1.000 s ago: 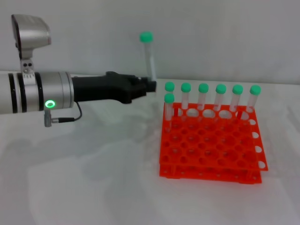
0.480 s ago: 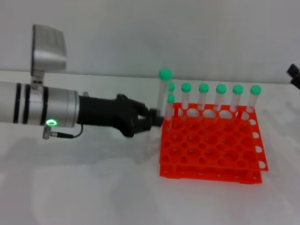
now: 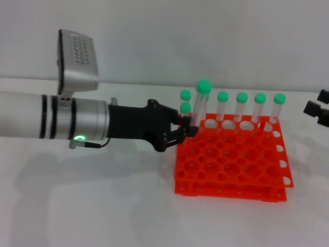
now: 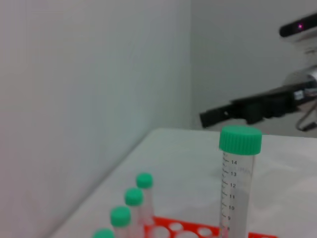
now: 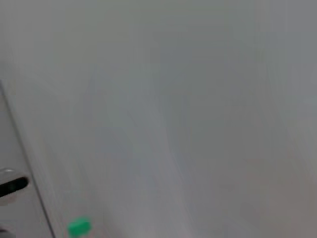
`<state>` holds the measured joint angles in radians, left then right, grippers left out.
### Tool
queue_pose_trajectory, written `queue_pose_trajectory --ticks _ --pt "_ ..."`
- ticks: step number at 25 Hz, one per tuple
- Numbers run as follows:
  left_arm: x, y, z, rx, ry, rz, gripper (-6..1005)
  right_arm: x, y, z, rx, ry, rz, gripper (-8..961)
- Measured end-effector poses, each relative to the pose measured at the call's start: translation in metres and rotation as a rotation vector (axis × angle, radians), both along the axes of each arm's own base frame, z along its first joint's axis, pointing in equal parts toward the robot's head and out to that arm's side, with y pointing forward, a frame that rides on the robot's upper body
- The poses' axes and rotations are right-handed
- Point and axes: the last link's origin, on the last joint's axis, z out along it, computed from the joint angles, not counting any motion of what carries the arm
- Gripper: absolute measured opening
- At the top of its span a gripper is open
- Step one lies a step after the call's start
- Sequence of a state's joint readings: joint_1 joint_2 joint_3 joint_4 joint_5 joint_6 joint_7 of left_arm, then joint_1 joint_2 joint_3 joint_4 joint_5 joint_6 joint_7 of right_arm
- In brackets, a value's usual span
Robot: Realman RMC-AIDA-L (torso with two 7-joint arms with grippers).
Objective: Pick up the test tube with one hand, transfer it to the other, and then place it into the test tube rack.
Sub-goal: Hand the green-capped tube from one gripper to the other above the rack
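Note:
My left gripper [image 3: 190, 129], on the arm with the green ring, is shut on the lower part of the test tube [image 3: 200, 105]. It holds the tube nearly upright at the back left corner of the orange test tube rack [image 3: 231, 159]. The tube's green cap [image 3: 204, 86] stands higher than the caps in the rack. The left wrist view shows the held tube [image 4: 237, 193] close up, with the rack's edge [image 4: 173, 229] below it. My right gripper [image 3: 316, 102] is at the right edge of the head view, open and empty, clear of the rack; it also shows in the left wrist view [image 4: 218, 115].
Several green-capped tubes [image 3: 241, 105] stand in the rack's back row, one more [image 3: 185, 109] in the left column. A white wall runs behind the white table [image 3: 103, 206]. The right wrist view shows mostly wall and one green cap [image 5: 79, 226].
My left arm has moved right and lowered the tube from above the table to the rack's back left corner. My right gripper has come into view at the right edge.

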<state>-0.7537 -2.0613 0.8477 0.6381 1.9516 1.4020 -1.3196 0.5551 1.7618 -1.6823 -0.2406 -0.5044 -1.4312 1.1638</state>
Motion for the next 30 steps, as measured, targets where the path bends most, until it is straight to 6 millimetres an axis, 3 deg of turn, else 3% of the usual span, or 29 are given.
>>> queue_pose_trajectory --ticks 7,14,30 --pt "0.014 0.004 -0.005 0.034 -0.051 -0.037 188 -0.016 -0.009 -0.03 -0.014 0.024 0.067 858" --pt "0.02 0.001 -0.024 0.031 -0.106 -0.014 189 -0.037 -0.007 -0.061 0.013 0.024 0.107 858" --pt "0.011 -0.009 -0.043 -0.029 -0.116 0.039 189 -0.055 0.0 -0.081 0.059 0.018 0.122 858"
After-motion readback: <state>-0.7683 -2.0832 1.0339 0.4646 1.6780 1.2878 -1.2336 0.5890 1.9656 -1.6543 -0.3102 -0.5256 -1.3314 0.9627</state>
